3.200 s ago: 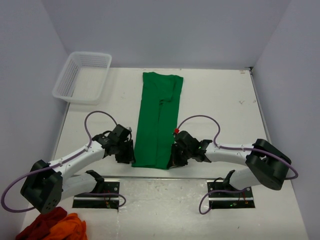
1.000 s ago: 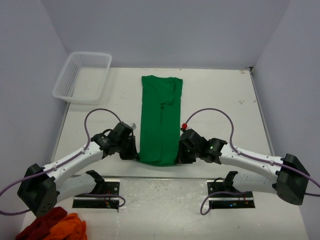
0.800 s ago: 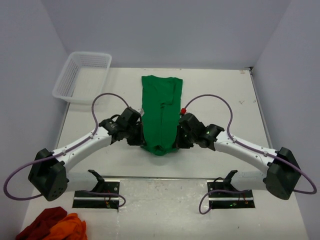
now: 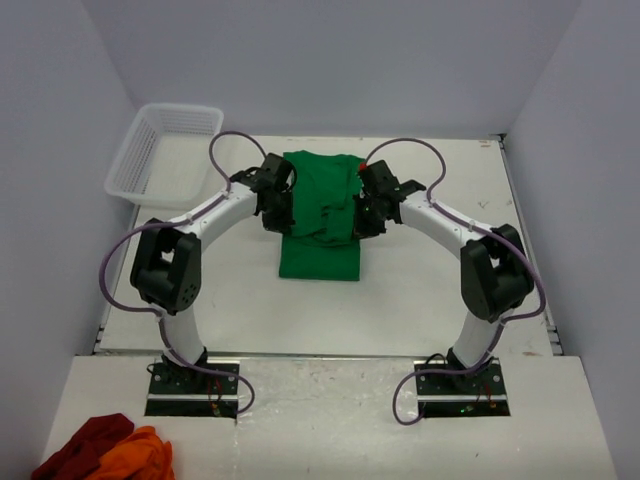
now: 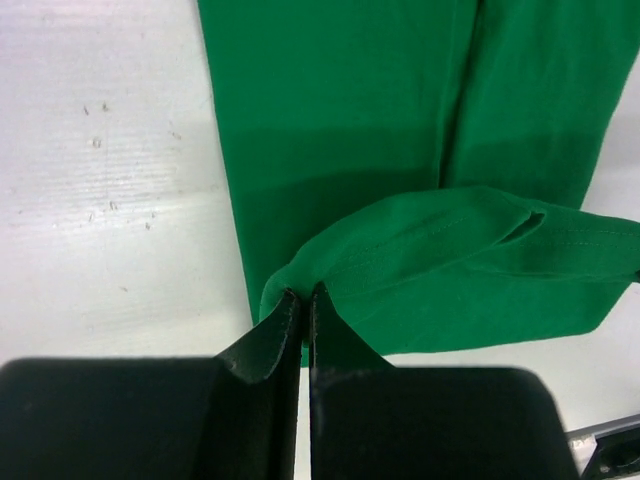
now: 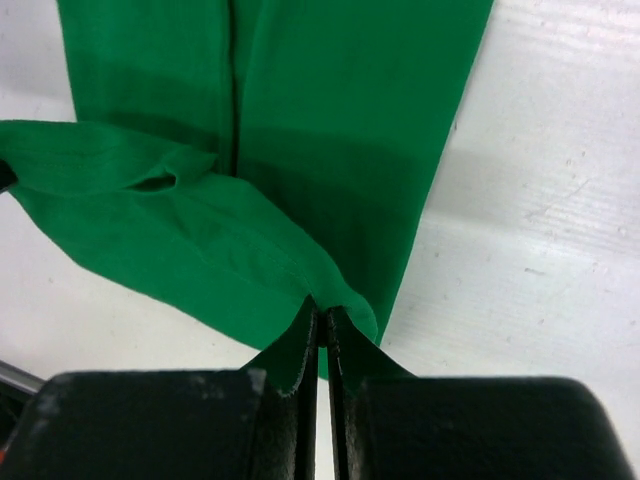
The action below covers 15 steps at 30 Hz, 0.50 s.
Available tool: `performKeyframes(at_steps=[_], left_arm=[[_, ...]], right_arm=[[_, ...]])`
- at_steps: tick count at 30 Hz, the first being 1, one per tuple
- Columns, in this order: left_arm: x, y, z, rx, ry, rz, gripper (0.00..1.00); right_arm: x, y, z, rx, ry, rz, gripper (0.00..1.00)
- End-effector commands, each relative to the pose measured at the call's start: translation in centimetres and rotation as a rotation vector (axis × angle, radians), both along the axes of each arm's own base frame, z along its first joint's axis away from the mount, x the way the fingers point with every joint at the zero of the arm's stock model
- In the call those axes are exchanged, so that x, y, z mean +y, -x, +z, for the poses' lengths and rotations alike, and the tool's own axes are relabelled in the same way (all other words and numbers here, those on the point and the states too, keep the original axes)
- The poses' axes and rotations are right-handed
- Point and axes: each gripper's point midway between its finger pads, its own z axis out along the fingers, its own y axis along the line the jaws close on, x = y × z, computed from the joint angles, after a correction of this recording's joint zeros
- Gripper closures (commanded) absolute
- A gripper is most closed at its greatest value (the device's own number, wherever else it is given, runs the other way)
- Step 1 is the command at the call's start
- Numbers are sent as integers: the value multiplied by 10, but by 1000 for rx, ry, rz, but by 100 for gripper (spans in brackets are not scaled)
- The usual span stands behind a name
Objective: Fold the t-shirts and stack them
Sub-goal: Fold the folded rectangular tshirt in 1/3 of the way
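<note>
— At far centre, where's the shirt (image 4: 320,255)?
— Partly folded strip. Your left gripper (image 5: 303,300) and right gripper (image 6: 322,312) each pinch a hem corner above it. Mid-fold, I'd say. Next: you lay hem short of collar edge, square, then release.

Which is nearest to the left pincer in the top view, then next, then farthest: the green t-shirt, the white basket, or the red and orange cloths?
1. green t-shirt, mid-table, pinched in the left pincer.
2. white basket, far-left corner of the table.
3. red and orange cloths, near-left corner, off the table by the arm's base.
</note>
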Motion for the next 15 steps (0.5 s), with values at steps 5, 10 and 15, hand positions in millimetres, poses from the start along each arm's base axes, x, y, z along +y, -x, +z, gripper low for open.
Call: performKeyframes(at_steps=[5,10,15], left_arm=[[-3,-36,8,-50,-34,-17,100],[-2,-44,2,-42,-36,-18,100],[0,-48,-8,-25,-44,-14,100]], right_arm=[[1,-24,5,8,-17,26,100],[-2,-35,-2,29,-15,25,100],[-2,-45,-5,47,-17,31,100]])
